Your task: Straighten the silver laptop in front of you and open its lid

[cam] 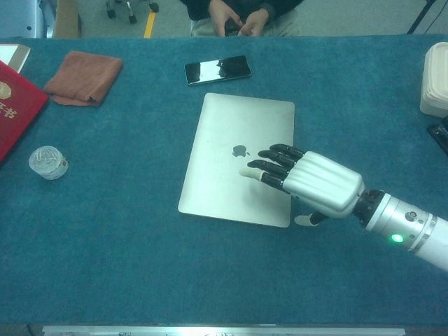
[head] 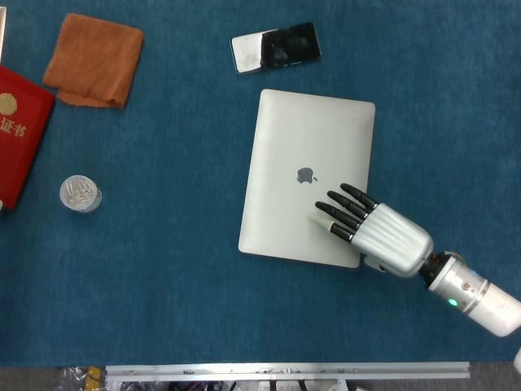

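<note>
The silver laptop [head: 308, 188] lies closed and turned sideways on the blue table [head: 163, 269], with the right hand [head: 376, 233] reaching over its lid, fingers [head: 342, 213] extended close together, holding nothing, probably to swivel it straight.

Silver laptop [head: 305, 163]; blue table [head: 163, 269]; orange cloth [head: 94, 59]; red booklet [head: 19, 130].
</note>
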Robot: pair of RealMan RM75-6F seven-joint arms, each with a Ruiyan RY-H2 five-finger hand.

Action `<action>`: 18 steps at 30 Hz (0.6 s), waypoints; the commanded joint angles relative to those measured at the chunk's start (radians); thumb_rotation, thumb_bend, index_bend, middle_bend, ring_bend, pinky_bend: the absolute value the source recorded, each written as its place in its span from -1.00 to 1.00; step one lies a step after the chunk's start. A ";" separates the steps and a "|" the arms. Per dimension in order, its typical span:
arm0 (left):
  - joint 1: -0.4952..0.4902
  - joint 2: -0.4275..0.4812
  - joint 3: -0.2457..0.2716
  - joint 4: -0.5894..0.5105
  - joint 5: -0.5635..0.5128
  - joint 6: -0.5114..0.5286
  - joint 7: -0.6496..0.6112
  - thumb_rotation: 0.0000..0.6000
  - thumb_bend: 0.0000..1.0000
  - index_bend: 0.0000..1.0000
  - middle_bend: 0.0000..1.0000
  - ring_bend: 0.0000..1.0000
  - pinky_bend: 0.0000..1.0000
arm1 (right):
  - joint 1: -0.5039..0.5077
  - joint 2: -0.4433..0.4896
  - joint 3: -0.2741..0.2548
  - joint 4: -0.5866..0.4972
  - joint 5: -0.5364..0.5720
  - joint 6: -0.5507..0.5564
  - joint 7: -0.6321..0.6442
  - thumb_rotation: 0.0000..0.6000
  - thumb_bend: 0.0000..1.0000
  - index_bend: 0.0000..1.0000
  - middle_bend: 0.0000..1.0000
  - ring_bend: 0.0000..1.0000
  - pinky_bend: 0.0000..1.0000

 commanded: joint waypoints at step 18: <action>0.028 -0.002 -0.012 0.036 0.025 0.017 -0.055 1.00 -0.72 -0.74 -1.00 -1.00 -1.00 | 0.024 -0.060 0.010 0.009 0.022 -0.015 -0.039 1.00 -0.90 -1.00 -0.81 -1.00 -0.83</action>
